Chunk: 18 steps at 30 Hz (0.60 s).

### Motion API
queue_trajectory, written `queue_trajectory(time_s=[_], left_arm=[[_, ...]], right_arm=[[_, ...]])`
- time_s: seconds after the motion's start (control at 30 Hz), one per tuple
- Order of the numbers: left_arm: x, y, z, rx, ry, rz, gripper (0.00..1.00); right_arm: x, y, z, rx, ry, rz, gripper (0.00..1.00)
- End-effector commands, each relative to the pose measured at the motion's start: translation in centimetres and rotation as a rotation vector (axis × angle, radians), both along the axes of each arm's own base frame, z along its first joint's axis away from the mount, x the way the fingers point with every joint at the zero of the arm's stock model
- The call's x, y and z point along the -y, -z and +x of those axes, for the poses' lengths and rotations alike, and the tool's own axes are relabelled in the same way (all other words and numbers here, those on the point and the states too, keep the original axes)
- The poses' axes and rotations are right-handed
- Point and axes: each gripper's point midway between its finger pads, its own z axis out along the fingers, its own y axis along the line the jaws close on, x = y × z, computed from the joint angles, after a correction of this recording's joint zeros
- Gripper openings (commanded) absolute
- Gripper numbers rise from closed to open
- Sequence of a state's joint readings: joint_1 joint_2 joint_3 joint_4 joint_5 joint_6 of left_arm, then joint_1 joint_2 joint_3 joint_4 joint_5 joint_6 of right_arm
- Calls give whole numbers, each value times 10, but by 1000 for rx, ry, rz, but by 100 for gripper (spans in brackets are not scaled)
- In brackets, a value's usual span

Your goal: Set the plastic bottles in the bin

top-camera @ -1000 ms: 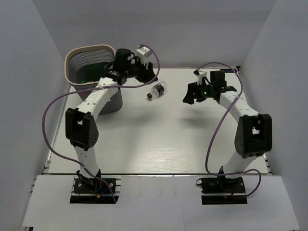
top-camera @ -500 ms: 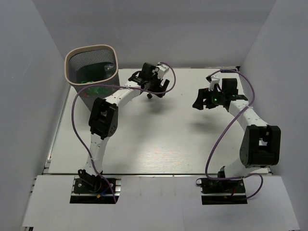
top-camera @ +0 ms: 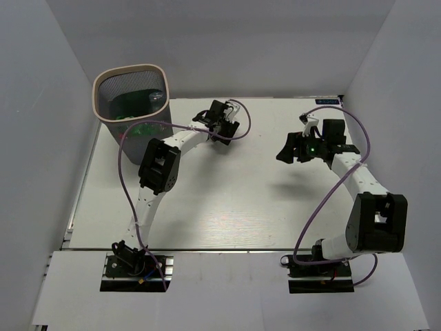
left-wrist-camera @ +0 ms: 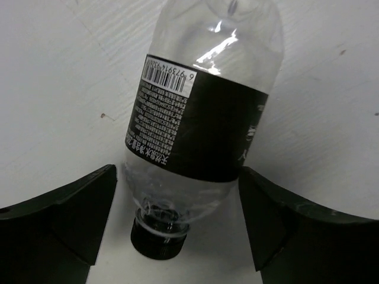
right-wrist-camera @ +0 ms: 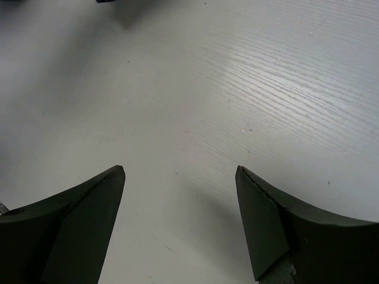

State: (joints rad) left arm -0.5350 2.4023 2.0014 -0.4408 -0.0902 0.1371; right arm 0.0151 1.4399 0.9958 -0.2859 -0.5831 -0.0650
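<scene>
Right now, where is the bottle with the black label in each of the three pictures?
Top view: almost hidden beneath the left gripper, right of the bin.
Left wrist: bottle in the centre, between the open jaws, cap nearest.
Right wrist: not in it.
Shared landmark: the white table.

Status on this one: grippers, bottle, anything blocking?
Left gripper open, straddling the black-capped bottle lying on the table. Right gripper open, empty. Nothing between bottle and bin.
</scene>
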Motion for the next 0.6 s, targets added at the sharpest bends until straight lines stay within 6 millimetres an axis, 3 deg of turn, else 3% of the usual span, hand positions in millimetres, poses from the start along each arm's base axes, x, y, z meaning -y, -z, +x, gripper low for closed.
queue_trajectory(time_s=[0.0, 0.03, 0.07, 0.2, 0.23, 0.3, 0.33, 0.37, 0.4, 0.43, 0.47, 0.53, 0.57], left_arm=[[0, -21, 14, 59, -44, -15, 90], [0, -21, 14, 59, -44, -15, 88], [0, -21, 14, 59, -44, -15, 85], [6, -32, 10, 52, -28, -58, 54], [8, -46, 10, 70, -21, -76, 35], [20, -74, 6, 95, 10, -129, 25], [19, -85, 4, 112, 11, -140, 23], [25, -128, -4, 168, 29, -192, 20], [28, -152, -8, 202, 52, -232, 18], [25, -171, -14, 225, 47, -258, 14], [20, -230, -27, 302, 51, -328, 12], [12, -283, -45, 361, 31, -412, 12], [-6, -302, -47, 387, -11, -438, 12]], right_arm=[[-5, -14, -5, 38, -15, 39, 81], [6, -17, -2, 47, 18, 43, 81], [4, -14, -7, 33, 13, 49, 81], [3, -13, -11, 46, 0, 46, 76], [3, -12, -12, 45, -3, 47, 69], [-1, -11, -15, 49, -35, 58, 57], [-2, -8, -17, 42, -44, 67, 34], [-3, -6, -17, 58, -73, 60, 19], [-8, -3, -22, 46, -106, 83, 6], [-11, -1, -26, 41, -122, 83, 0], [-12, 5, -26, 49, -160, 76, 0], [-16, 10, -33, 43, -202, 81, 0], [-16, 13, -33, 35, -207, 84, 0]])
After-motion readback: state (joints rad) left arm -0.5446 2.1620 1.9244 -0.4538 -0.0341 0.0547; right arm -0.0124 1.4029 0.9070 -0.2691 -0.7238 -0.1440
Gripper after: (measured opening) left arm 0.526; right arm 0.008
